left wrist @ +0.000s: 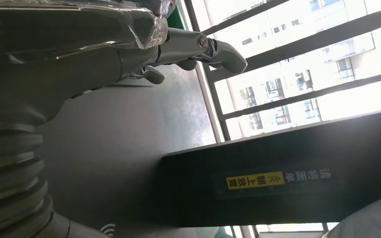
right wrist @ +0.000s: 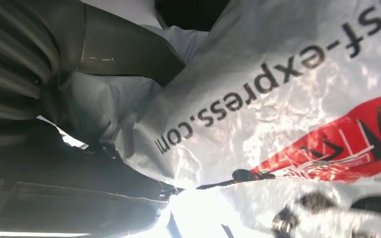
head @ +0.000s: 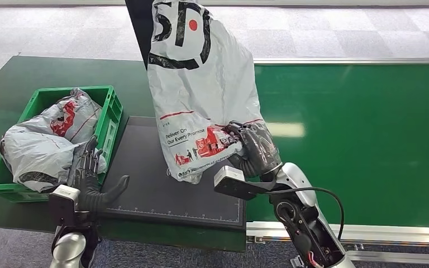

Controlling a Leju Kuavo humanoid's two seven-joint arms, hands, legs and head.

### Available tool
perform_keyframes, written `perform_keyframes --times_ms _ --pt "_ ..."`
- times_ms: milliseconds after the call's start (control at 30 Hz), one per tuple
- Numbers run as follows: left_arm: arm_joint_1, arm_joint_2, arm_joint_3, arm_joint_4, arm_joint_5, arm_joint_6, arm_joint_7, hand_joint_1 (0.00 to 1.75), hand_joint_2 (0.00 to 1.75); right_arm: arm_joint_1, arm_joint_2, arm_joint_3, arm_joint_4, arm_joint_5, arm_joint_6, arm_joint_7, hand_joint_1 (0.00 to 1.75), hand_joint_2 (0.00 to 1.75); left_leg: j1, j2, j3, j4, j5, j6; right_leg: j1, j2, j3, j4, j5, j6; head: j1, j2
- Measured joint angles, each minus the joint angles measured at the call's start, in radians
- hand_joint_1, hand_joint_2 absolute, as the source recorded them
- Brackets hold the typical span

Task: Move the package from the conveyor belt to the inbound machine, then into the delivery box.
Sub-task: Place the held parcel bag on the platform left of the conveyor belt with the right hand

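Package being held above the inbound machine

The package [head: 201,84] is being gripped at its lower edge by the right hand [head: 252,148] over the black pad [head: 156,178]; the slick bag could be slipping. The left hand [head: 92,178] is being kept spread, holding nothing.

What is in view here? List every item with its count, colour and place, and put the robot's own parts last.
held package: one, white-grey bag with black and red print, lifted above the dark platform, gripped near its lower end.
packages in crate: at least two, grey-white with red print, piled in the crate.
crate: one, green, left of the platform.
platform: one, black flat slab with a ruler edge, between crate and belt.
conveyor belt: one, green, right side, with a silver frame.
floor: grey tiles, beyond the belt.
left hand: one, dark, fingers spread, holding nothing, beside the crate.
right hand: one, dark, grips the held package.
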Motion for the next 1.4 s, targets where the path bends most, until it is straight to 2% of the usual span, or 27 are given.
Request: perform_keyframes --times_ms 300,333,433,467,700,967,1200,1400 --pt "-0.035 0.018 0.007 0.03 0.0 0.015 -0.006 0.0 1.75 -0.089 -0.017 0.145 0.137 0.047 0.043 -0.001 1.75 1.75 0.0 0.0 0.0 0.0 0.0 0.0 0.0 0.0 0.0 0.0 0.0 0.0 0.0 0.0" --pt "-0.035 0.019 0.008 0.03 0.0 0.017 -0.006 0.0 1.75 -0.094 -0.017 0.154 0.148 0.047 0.044 -0.003 1.7 1.75 0.0 0.0 -0.001 0.0 0.0 0.0 0.0 0.0 -0.001 0.0 0.0 0.0 0.0 0.0" --pt "-0.034 0.02 0.013 0.03 0.001 0.023 -0.006 0.0 1.75 -0.11 -0.017 0.181 0.183 0.043 0.045 -0.013 0.39 1.75 0.0 0.0 -0.001 0.0 0.0 0.0 0.0 0.0 -0.001 0.0 0.0 0.0 0.0 0.0" --pt "-0.033 0.02 0.015 0.03 0.001 0.025 -0.005 0.0 1.75 -0.116 -0.016 0.19 0.195 0.04 0.045 -0.016 0.0 1.75 0.0 0.0 -0.001 0.0 0.0 0.0 0.0 0.0 -0.001 0.0 0.0 0.0 0.0 0.0" --pt "-0.024 0.022 0.037 0.03 0.002 0.028 -0.005 0.0 1.75 -0.148 -0.019 0.215 0.215 -0.068 0.078 -0.031 0.0 1.75 0.0 0.0 -0.001 0.0 0.0 0.0 0.0 0.0 -0.001 0.0 0.0 0.0 0.0 0.0" --pt "-0.017 0.028 0.058 0.03 0.007 0.028 -0.007 0.0 1.75 -0.166 -0.05 0.173 0.176 -0.29 0.227 -0.062 0.0 1.75 0.0 0.0 0.0 0.0 0.0 0.0 0.0 0.0 -0.001 0.0 0.0 0.0 0.0 0.0" --pt "-0.016 0.033 0.059 0.03 0.008 0.028 -0.009 0.0 1.75 -0.166 -0.067 0.164 0.165 -0.321 0.261 -0.068 0.0 1.75 0.0 0.0 0.0 0.0 0.0 0.0 0.0 0.0 -0.001 0.0 0.0 0.0 0.0 0.0" --pt "-0.017 0.035 0.059 0.031 0.008 0.028 -0.011 0.0 1.75 -0.166 -0.074 0.171 0.167 -0.404 0.349 -0.072 0.0 1.75 0.0 0.0 0.0 0.0 0.0 0.0 0.0 0.0 -0.001 0.0 0.0 0.0 0.0 0.0"
